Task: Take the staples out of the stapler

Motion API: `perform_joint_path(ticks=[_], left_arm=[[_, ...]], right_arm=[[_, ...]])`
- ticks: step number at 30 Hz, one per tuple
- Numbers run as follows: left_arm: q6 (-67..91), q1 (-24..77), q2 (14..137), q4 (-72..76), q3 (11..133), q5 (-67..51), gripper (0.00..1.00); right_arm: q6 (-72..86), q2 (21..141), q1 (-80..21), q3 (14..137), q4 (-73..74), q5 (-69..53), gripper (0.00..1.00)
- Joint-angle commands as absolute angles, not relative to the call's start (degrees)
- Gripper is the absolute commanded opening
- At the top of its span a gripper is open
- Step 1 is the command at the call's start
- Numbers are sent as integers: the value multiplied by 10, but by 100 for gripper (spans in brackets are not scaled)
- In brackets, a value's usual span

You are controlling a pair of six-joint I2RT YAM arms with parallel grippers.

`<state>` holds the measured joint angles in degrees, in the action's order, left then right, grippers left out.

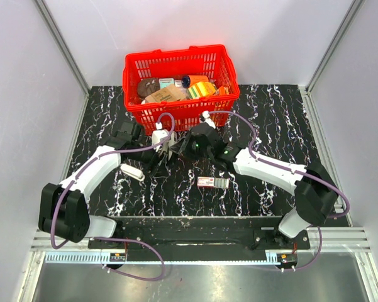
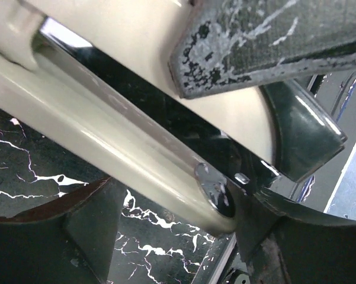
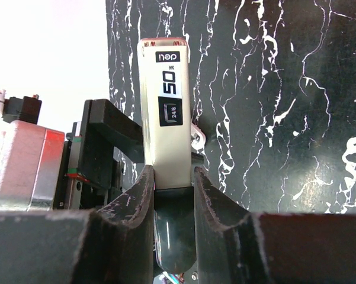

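A cream stapler (image 3: 164, 89) with a black rear end and a "50" label is held above the black marble table, in front of the red basket. My right gripper (image 3: 173, 177) is shut on its rear part, a finger on each side. My left gripper (image 2: 166, 136) is closing on the same stapler (image 2: 106, 136) from the other side. In the top view both grippers (image 1: 165, 146) (image 1: 187, 143) meet and hide most of the stapler.
A small flat oblong (image 1: 212, 182) with red-pink ends lies on the table near the right arm. A white oblong piece (image 1: 132, 171) lies by the left arm. The red basket (image 1: 133, 104) full of items stands just behind the grippers.
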<state>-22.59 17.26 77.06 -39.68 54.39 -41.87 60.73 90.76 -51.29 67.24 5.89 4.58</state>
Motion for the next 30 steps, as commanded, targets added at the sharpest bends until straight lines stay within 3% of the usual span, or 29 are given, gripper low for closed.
perform_joint_path(ticks=[1,4,9,12,14,18,21,25,30], left_arm=[[-249,176,763,-379,558,-437,67],[-256,176,754,-378,553,-431,51],[-258,176,747,-377,550,-415,15],[-253,176,741,-372,546,-410,6],[-244,176,735,-366,542,-407,3],[-222,175,726,-355,539,-405,0],[-200,174,722,-347,537,-408,0],[-172,171,718,-337,537,-408,0],[-131,152,717,-317,539,-414,0]], right_arm=[[628,883,-520,678,-18,31,0],[628,889,-520,672,-22,25,0],[634,903,-522,662,-37,6,0],[628,906,-524,657,-45,2,0],[621,908,-525,656,-49,2,1],[608,909,-528,651,-58,-13,37],[599,911,-532,652,-59,-13,50],[593,914,-541,653,-66,-17,55],[592,919,-549,656,-67,-15,51]])
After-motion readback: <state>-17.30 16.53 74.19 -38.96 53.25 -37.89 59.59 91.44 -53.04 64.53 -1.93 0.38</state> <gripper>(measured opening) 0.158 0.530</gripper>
